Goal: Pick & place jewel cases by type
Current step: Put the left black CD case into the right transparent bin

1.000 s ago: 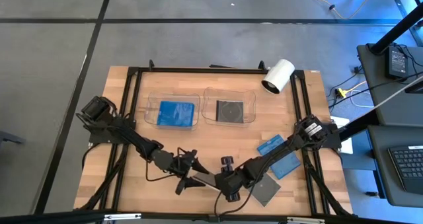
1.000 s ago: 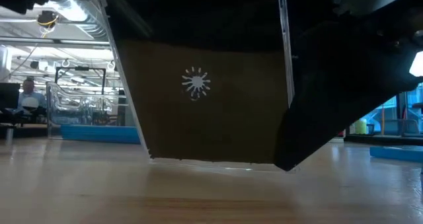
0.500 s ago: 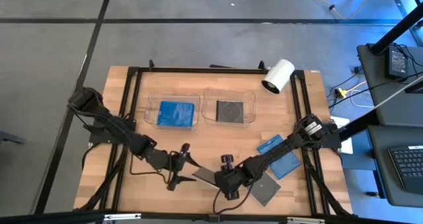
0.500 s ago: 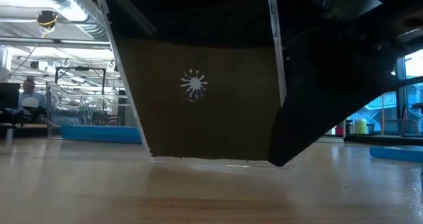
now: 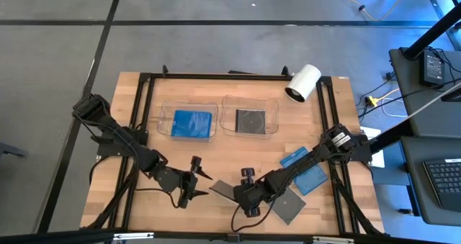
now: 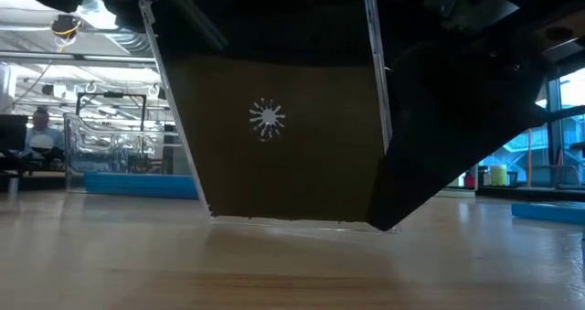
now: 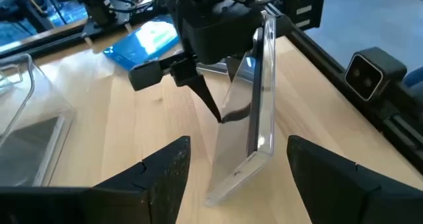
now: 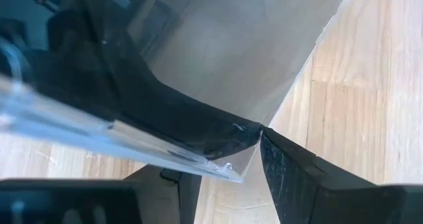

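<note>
Dark grey jewel case (image 5: pixel 225 191) tipped up on edge near the counter's (image 5: pixel 338 107) front, pinched by the right end effector (image 5: pixel 243 196), fingers closed on it. Left end effector (image 5: pixel 196 187) just beside it, fingers spread, holding nothing. Blue case (image 5: pixel 191 122) in left clear tray (image 5: pixel 164 111), dark case (image 5: pixel 250 120) in right tray (image 5: pixel 271 107). One blue case (image 5: pixel 305 170) and another dark one (image 5: pixel 289 206) flat at the right.

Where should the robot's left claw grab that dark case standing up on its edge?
Probably by its free upper edge: the dark jewel case stands tilted on one edge on the table, with the right gripper holding its far side. The left gripper is open and facing the thin edge, so it could come straight in and pinch both flat faces.
</note>
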Tool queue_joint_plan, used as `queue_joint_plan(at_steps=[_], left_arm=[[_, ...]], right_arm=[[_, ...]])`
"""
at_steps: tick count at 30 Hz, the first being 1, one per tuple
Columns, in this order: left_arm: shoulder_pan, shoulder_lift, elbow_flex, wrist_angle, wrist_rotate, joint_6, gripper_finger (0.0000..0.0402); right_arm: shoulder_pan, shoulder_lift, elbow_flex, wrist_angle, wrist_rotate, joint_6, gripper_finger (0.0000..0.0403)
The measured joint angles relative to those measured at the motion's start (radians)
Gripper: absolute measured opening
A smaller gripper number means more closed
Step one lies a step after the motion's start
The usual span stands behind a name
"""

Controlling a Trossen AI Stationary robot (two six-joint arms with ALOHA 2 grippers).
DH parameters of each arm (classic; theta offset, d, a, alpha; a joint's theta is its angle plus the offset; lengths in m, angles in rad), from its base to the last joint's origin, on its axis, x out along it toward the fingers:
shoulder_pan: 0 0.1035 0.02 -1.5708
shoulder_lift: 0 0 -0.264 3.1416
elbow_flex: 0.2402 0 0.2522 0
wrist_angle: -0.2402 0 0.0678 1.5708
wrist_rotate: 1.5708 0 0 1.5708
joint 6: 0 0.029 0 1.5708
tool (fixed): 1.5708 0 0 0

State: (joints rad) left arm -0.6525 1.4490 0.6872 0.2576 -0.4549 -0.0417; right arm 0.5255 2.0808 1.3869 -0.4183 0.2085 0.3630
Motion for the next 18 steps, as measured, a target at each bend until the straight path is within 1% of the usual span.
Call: queue_joint_plan(at_steps=[3,9,18], left_arm=[[0.001,0.0,0.0,0.0,0.0,-0.001,0.023],[0.009,0.015,0.0,0.012,0.001,-0.051,0.0198],[0.008,0.057,0.0,0.035,0.003,-0.049,0.0164]], right_arm=[[0.0,0.0,0.0,0.0,0.0,0.0,0.015],[0.0,0.0,0.0,0.0,0.0,0.001,0.015],[0.0,0.0,0.0,0.0,0.001,0.0,0.015]])
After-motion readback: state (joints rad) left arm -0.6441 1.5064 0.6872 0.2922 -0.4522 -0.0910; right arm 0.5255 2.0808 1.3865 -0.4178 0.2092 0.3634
